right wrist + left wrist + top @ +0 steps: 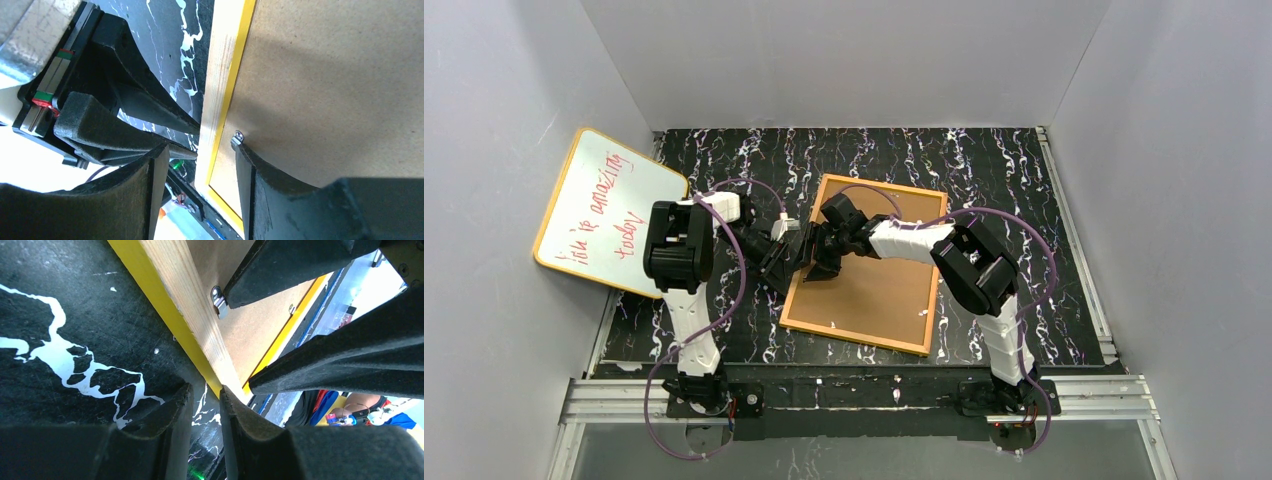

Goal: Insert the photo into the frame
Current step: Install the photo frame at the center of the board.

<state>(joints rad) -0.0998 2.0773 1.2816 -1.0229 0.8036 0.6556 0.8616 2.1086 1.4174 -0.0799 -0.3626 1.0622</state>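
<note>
The frame lies face down on the table, yellow-orange border round a brown backing board. The photo is hidden. My left gripper is low at the frame's left edge. In the left wrist view its jaws stand a narrow gap apart, nothing between them, one fingertip against the frame's wooden rim. My right gripper is open and straddles the same rim. One finger is outside the frame and the other rests on the backing board by a metal clip.
A yellow-edged whiteboard with red writing leans against the left wall. White walls close in the black marbled table on three sides. A metal rail runs along the near edge. Both arms crowd the frame's left side.
</note>
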